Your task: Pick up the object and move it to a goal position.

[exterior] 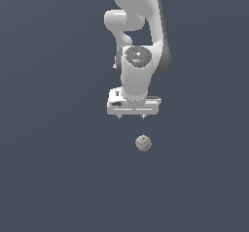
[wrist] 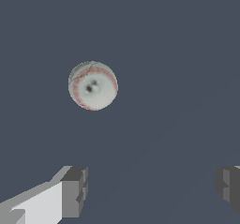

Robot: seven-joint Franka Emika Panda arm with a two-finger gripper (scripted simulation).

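The end effector (exterior: 132, 116) is hanging with its fingers (wrist: 74, 190) spread wide, gripping nothing. The ball (exterior: 143, 142) is sitting on the plain dark surface (exterior: 53, 177), apart from the fingers and not between them. Being round, it is showing no long axis; its reddish seam is curving around the face turned toward the wrist camera.

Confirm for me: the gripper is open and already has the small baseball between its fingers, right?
Not quite. The gripper is open, but the baseball is not between its fingers. In the wrist view the ball lies apart from both fingertips, and the exterior view shows it clear of the gripper, untouched.
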